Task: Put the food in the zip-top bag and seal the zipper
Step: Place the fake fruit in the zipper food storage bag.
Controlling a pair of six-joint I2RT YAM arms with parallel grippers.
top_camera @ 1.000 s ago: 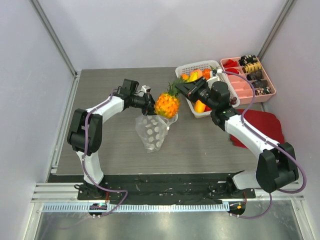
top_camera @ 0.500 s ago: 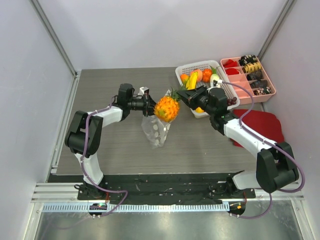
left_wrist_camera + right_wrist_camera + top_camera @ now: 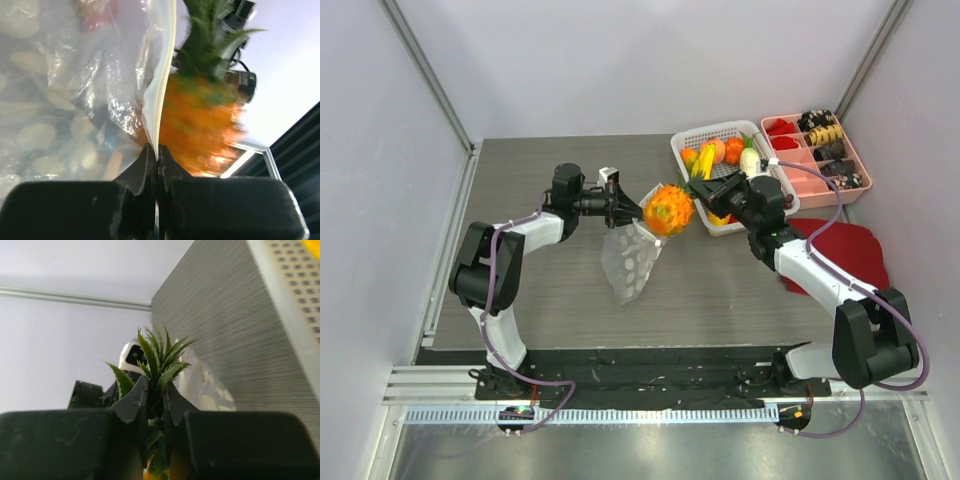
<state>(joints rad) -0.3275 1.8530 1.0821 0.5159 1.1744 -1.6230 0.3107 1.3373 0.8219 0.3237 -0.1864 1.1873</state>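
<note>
The zip-top bag (image 3: 630, 262), clear with white dots, hangs over the table from my left gripper (image 3: 623, 208). That gripper is shut on the bag's mouth edge. In the left wrist view the whitish zipper strip (image 3: 162, 75) runs up from my shut left gripper (image 3: 157, 148). The orange scaly fruit (image 3: 668, 209) hangs just right of the bag's mouth and shows beside the strip in the left wrist view (image 3: 200, 125). My right gripper (image 3: 696, 196) is shut on its green leaves (image 3: 159, 357), as its own view (image 3: 156, 384) shows. The rest of the food (image 3: 715, 152) lies in the basket.
A white mesh basket (image 3: 715, 129) with a radish (image 3: 750, 160) and other toy fruit stands at the back right. A pink compartment tray (image 3: 865, 186) is beside it. A red cloth (image 3: 840, 245) lies under my right arm.
My right gripper has carried the orange fruit a little right and down. The bag has swung so that its lower end now hangs more to the left.
</note>
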